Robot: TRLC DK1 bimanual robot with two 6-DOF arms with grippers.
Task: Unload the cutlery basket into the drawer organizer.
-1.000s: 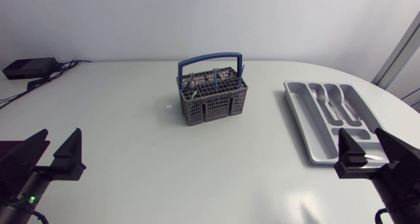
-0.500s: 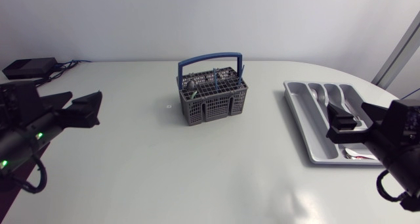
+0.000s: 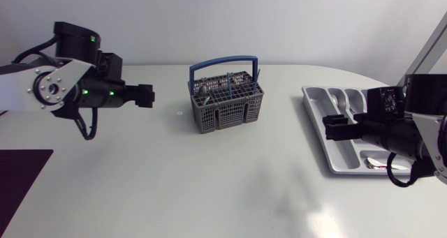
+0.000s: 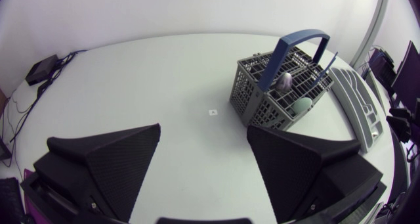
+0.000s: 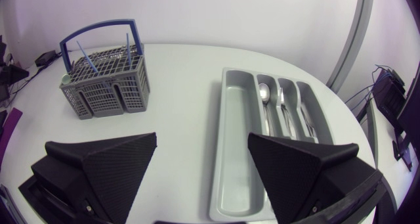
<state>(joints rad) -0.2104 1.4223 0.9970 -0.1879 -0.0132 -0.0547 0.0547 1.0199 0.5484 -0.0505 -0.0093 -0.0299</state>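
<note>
While the cutlery basket (image 3: 225, 102) stands upright toward the far middle of the surface (image 3: 209, 182), its blue handle (image 3: 223, 62) arches over the top. Inside its grey grid I can make out a rounded grey spoon bowl (image 4: 287, 81), a pale green piece (image 4: 302, 106) and thin blue sticks (image 5: 87, 60) leaning against the rim. What else is in there is too small to tell.

Well apart from it, at my right side of the surface, the drawer organizer (image 3: 349, 126) lies flat. A spoon (image 5: 264, 92) and more silver cutlery lie in its narrow lengthwise compartments. The long compartment on the basket's side shows only bare grey floor. Something pale lies in the short crosswise compartment (image 3: 380, 165) at the near end, but I cannot tell what it is.

My left hand (image 3: 145, 96) is held above the surface beside the basket on my left, pointing toward it and clear of it. Its fingers (image 4: 111, 158) are spread wide with nothing between them. The basket sits ahead of that hand, off toward one finger.

My right hand (image 3: 334, 130) hangs at the organizer's basket-side edge, also spread wide and holding nothing. The organizer lies ahead of it.

A tiny white mark (image 3: 179, 113) lies on the surface just beside the basket. A small black box (image 4: 41, 69) with cables sits at the far left edge.
</note>
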